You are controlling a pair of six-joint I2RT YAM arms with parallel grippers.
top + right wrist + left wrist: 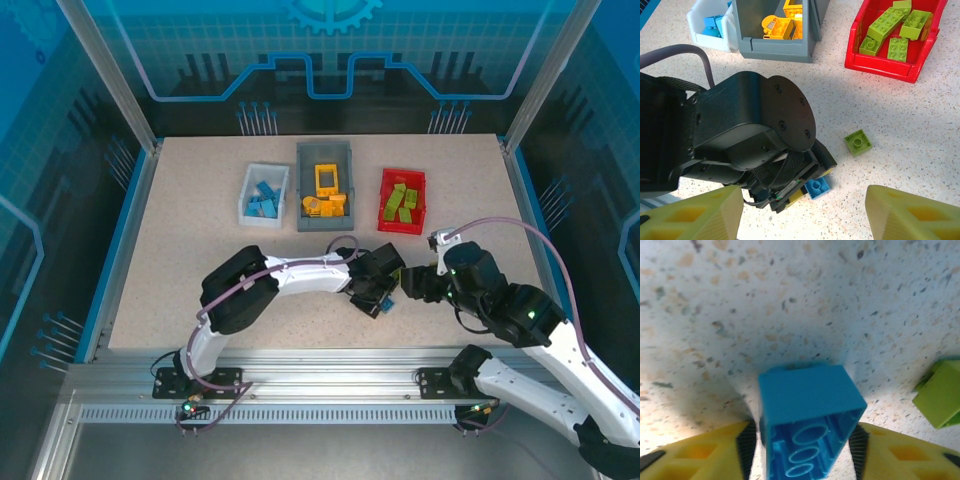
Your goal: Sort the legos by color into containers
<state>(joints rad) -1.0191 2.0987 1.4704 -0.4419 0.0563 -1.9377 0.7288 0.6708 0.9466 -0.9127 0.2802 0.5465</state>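
A blue lego [807,405] sits between my left gripper's black pads [746,447], which are closing on its sides just above the table; its hollow underside faces the camera. From the right wrist, the same blue lego [817,186] peeks out under the left gripper [380,300]. A lime green lego [858,142] lies loose to its right, also seen as a green lego [940,397]. My right gripper [802,210] hovers open above the left one, holding nothing. The white container [245,205] holds blue legos, the grey container [303,190] yellow ones, the red container [383,200] green ones.
The three bins stand in a row at the back middle of the speckled table [180,250]. Both arms meet at the table's front centre, the right gripper [415,283] close beside the left. Metal frame posts [110,80] flank the workspace.
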